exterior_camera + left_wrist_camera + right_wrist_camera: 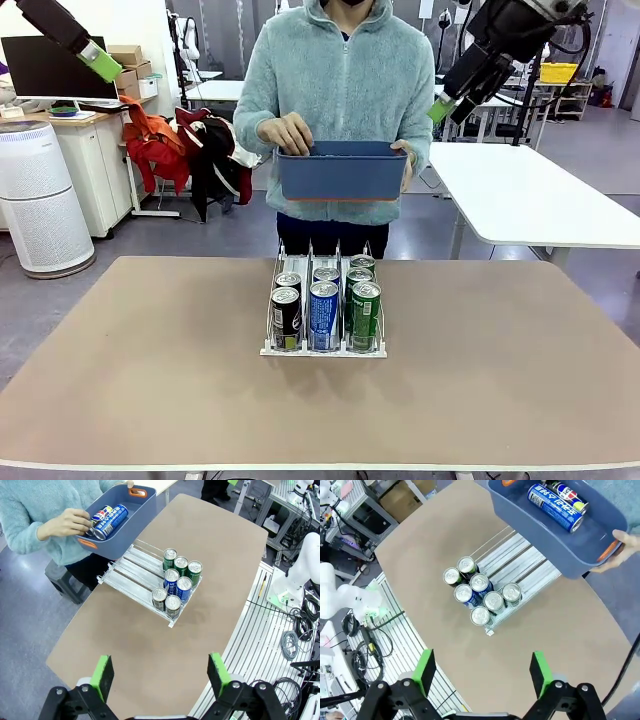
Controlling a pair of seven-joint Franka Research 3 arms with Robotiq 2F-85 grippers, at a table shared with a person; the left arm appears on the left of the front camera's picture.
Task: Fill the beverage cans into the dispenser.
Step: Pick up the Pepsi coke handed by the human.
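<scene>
While the person at the top middle of the front view holds a dark blue bin (pixel 342 172) and puts one hand (pixel 287 133) into it, both arms hang high above the table (pixel 500 380). The left gripper (pixel 160 672), at the bottom of its wrist view, is wide open and holds nothing. The right gripper (pixel 482 669) is wide open and empty too. The dispenser (pixel 323 351) sits in the middle of the table. At its lower end stand seven cans (pixel 324 312): two black, two blue, three green. There are more cans (pixel 110 520) lying in the bin.
</scene>
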